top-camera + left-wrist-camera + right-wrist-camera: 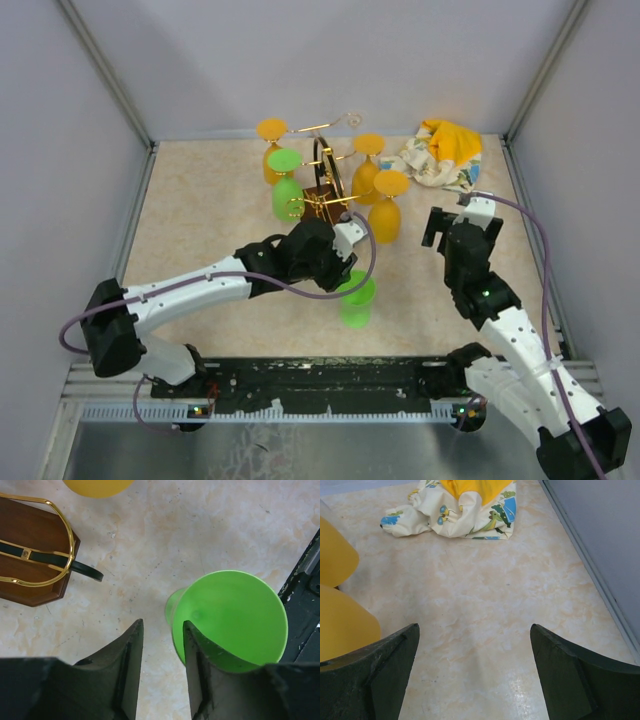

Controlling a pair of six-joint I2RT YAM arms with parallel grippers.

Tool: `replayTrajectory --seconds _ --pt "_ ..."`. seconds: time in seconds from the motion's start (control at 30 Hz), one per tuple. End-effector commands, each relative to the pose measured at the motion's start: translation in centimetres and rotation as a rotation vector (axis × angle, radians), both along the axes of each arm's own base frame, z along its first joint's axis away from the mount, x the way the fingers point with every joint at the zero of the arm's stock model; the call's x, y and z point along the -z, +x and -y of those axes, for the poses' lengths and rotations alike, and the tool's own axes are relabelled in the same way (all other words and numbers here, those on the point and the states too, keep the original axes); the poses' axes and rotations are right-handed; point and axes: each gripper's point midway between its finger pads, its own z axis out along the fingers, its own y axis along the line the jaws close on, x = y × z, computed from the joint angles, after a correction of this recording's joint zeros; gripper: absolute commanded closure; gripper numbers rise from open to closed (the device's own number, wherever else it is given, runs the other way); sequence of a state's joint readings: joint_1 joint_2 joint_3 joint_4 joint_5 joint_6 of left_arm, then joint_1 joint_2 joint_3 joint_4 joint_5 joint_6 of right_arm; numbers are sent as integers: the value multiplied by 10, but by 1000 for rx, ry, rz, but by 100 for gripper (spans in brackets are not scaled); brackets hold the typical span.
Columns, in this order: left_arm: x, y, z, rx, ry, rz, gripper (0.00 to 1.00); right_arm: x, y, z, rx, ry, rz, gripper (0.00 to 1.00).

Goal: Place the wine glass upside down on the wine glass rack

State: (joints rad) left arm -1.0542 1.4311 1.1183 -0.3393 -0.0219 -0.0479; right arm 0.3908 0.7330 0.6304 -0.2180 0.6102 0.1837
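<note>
Wine glass (235,615), green, stands upright on the table (225,530); left fingers (162,630) half open, 1 finger over its bowl, gripping nothing; right fingers (474,630) wide open, empty.

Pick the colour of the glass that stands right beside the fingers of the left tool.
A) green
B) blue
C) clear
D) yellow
A: the wine glass beside the left tool is green; the yellow glasses are farther back, at the wine glass rack.
</note>
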Motion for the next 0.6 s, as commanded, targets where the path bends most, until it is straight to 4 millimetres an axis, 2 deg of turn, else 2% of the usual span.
replayTrajectory --seconds 0.0,0.23,0.33,0.4,0.57 --pt "1 -6 8 24 -5 -29 64 -17 0 2 12 10 54 8" --pt "4 -8 9 21 4 -55 98 -22 -1 3 13 11 67 9" --pt "-12 -5 10 8 -18 -36 100 -27 -2 3 8 16 74 9" --pt "-33 -4 12 19 -67 0 100 -31 -3 2 3 20 80 9" --pt "-121 -19 19 155 -272 120 100 -56 -4 1 -10 21 97 9"
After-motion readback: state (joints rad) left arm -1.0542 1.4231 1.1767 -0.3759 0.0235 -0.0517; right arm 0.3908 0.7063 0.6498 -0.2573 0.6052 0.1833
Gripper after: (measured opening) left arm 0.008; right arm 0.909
